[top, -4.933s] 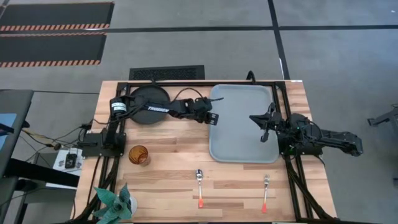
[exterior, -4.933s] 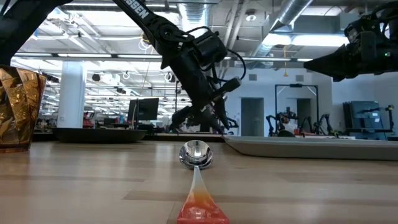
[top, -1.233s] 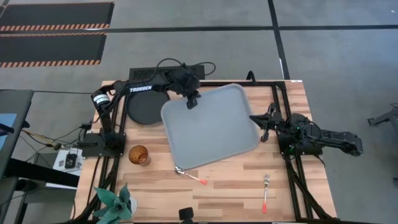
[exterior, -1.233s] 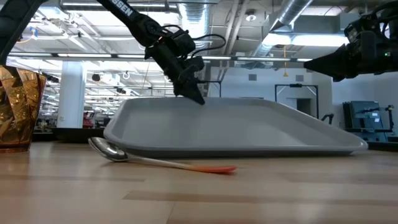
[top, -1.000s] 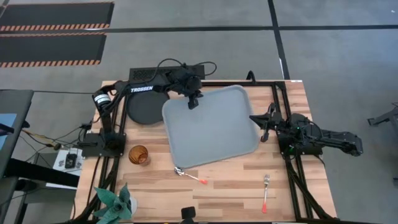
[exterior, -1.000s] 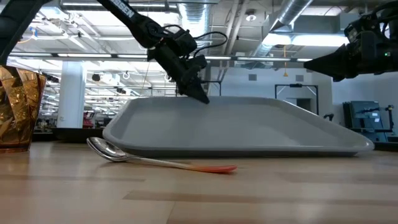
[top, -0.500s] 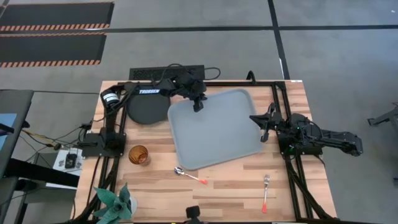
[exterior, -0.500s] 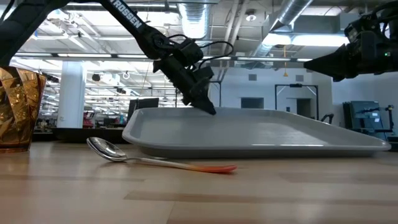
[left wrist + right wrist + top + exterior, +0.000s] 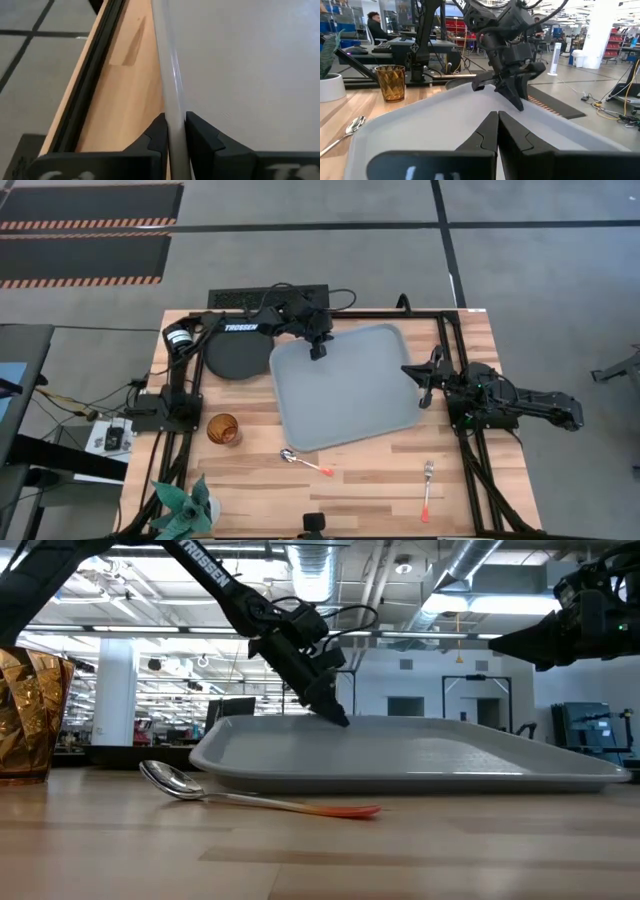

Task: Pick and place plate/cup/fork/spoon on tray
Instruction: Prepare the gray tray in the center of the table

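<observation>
Left gripper (image 9: pixel 318 351) is pinching the far rim of the tray (image 9: pixel 350 395), which is sitting skewed mid-table, so you are wanting a slow drag with the rim low, while the right gripper (image 9: pixel 424 385), fingers pressed together, is waiting at its right edge.

Large light grey-blue rectangular plastic tray (image 9: pixel 345 390), skewed at frame centre; round matte black plate (image 9: pixel 233 358) at its upper left; amber textured glass cup (image 9: pixel 223 429) lower left; red-orange-handled steel spoon (image 9: pixel 305 462) below; matching fork (image 9: pixel 427 490) lower right.
</observation>
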